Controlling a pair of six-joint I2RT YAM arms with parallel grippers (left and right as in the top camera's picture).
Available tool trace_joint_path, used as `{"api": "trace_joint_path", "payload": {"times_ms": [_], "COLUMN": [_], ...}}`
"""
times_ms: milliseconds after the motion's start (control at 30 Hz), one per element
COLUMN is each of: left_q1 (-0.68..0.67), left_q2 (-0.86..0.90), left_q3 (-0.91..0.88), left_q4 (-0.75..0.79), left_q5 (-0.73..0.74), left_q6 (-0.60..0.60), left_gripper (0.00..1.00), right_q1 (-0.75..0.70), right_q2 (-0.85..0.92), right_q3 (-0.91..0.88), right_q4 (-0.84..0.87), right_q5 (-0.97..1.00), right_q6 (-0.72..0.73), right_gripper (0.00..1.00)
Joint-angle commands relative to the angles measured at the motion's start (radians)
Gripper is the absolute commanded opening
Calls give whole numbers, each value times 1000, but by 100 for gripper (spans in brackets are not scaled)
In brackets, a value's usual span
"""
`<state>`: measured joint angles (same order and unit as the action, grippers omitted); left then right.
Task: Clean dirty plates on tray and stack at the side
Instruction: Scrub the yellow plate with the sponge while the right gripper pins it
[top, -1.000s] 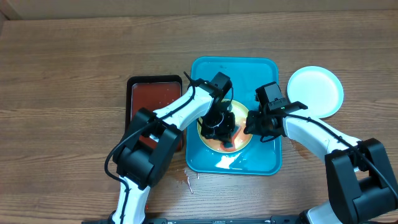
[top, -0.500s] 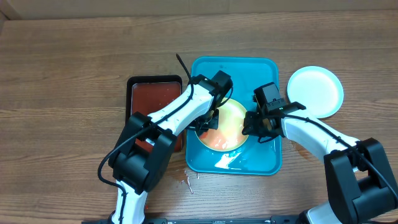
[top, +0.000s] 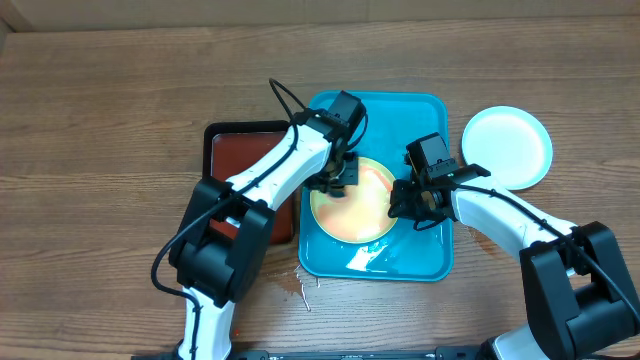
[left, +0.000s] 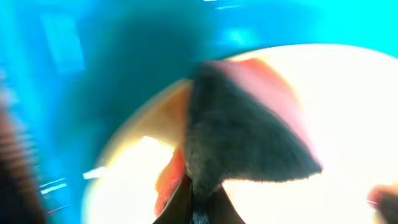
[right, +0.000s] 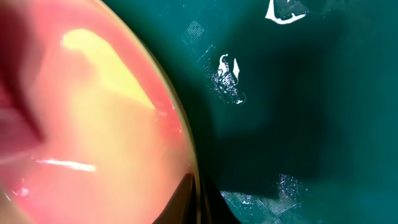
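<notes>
— Both arms gripping. Left jaws pinch a fuzzy grey cloth (left: 249, 143), shifted from the centre to the upper-left rim of the glossy yellow-green plate (top: 362, 207).
— That plate sits in the smooth turquoise tray (top: 390, 110); right jaws nip its right edge. Beyond, a round pale-blue plate (top: 507, 147) on the wooden counter (top: 120, 120).

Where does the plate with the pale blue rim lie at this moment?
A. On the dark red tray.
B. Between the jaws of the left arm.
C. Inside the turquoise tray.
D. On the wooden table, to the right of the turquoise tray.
D: the pale blue-rimmed plate lies on the table, just outside the right edge of the turquoise tray.
</notes>
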<state>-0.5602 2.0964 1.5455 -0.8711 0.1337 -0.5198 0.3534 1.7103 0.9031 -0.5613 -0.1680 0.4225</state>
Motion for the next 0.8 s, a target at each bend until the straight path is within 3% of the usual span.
{"api": "trace_joint_path", "payload": {"times_ms": [0,200,433,567,767], "left_q1": [-35,-66,-60,-54,-45], "left_q2": [48,86,86,86,80], "left_q3": [20,19,19,19,20], "left_q4": [34,19,-129,-252,-324], "left_q5": [209,357,348,143,-194], "left_q6": [19,27,54,68,-27], "left_gripper": [4,4,4,4,4], "right_q1": [-12,-12,-12,-12,-12], "right_q2": [31,31,31,31,31], "right_q3": [-20,-20,-20,-20,-20], "right_q4": [-16,-17,-19,-19,-19], "right_q5": [85,85,85,85,85], "right_q6": [-6,-6,-6,-6,-6], "right_gripper": [4,4,4,4,4]}}
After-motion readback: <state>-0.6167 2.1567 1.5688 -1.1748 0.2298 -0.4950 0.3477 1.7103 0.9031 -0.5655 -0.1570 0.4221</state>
